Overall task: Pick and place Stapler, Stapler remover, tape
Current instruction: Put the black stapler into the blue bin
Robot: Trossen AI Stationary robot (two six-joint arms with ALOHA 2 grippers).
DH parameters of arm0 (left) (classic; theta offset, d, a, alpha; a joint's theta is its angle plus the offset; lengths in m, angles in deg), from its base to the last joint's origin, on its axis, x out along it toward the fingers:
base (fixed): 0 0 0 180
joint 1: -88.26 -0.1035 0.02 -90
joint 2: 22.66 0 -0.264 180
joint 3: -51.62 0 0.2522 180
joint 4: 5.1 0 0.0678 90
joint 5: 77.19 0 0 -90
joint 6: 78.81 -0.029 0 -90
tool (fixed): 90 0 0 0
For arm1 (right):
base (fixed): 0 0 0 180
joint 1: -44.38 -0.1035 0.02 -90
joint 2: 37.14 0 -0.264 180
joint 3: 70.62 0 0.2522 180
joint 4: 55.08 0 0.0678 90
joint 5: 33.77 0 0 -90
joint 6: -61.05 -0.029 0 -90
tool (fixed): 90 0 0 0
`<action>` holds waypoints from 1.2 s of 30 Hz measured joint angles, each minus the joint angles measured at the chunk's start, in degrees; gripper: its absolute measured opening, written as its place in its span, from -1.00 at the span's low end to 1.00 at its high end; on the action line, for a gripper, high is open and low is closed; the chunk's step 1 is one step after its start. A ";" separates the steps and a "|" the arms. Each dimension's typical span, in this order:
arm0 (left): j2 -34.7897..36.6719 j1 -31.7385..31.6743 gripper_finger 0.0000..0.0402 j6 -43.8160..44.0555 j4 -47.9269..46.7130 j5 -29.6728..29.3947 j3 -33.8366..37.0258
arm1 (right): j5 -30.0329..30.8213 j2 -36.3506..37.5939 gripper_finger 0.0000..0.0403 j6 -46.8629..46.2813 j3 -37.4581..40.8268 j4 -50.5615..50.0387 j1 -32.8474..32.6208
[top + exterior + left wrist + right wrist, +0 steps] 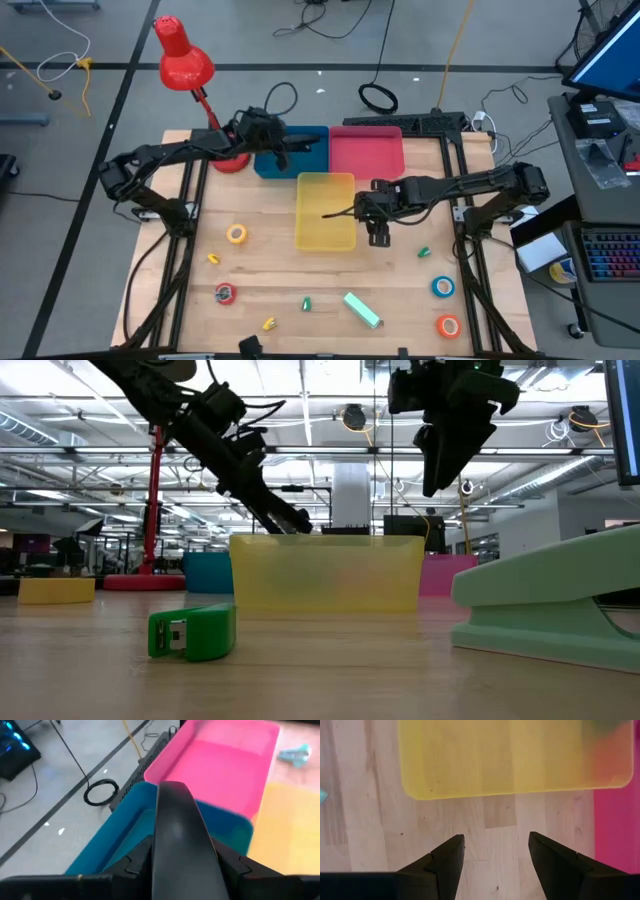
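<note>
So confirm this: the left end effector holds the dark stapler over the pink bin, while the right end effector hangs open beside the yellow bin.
Wrong bin. The left wrist view shows the left end effector holding the dark stapler over the blue bin; the rest stands.

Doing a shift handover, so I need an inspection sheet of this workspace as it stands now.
Surface: wooden table with a blue bin, a pink bin and a yellow bin.
Job's things: dark stapler held over the blue bin; mint stapler and four tape rolls lie loose: yellow, red, blue, orange.
Clutter: small green pieces and small yellow pieces, kind unclear.
Grippers: left pincer shut on the dark stapler; right pincer open, empty, beside the yellow bin.
Cables: coiled cable on the floor.
Surroundings: red lamp; keyboard.
</note>
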 joint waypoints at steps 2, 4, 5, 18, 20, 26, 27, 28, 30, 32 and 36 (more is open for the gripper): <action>-0.23 -1.43 -0.31 -1.67 0.02 1.50 0.79 | -0.02 0.00 0.06 -2.14 0.00 0.01 0.44; -0.23 -3.12 -0.31 -2.01 1.30 4.79 1.73 | -0.02 0.00 0.06 -4.32 0.00 0.01 0.86; -0.23 -4.02 -0.31 -2.00 2.71 6.76 2.24 | -0.02 0.00 0.05 -5.26 0.00 0.01 0.98; -0.91 -10.44 -0.31 -8.41 10.11 14.58 8.05 | -0.04 0.00 0.05 -13.15 0.00 0.86 1.68; -1.56 -10.71 -0.31 -9.19 10.12 14.77 8.11 | -0.04 0.00 0.05 -13.53 0.00 1.50 1.68; -4.65 -10.95 -0.31 -11.39 13.85 13.50 8.18 | -0.06 0.00 0.05 -15.31 0.00 2.78 1.68; -5.15 -10.92 -0.31 -11.53 14.58 13.32 8.18 | -0.06 0.00 0.05 -15.82 0.00 2.84 1.68; -5.58 -10.93 -0.31 -12.09 14.97 13.29 8.18 | -0.06 0.00 0.05 -16.10 0.00 2.91 1.68; -6.25 -10.97 -0.31 -13.33 15.30 13.23 8.18 | -0.05 0.00 0.05 -16.66 0.00 3.00 1.68; -6.85 -11.01 -0.31 -14.02 15.30 13.44 8.18 | -0.06 0.00 0.05 -17.04 0.00 3.04 1.68; -8.90 -10.97 -0.31 -15.11 15.97 13.38 8.17 | -0.08 0.00 0.05 -17.35 0.00 3.15 1.68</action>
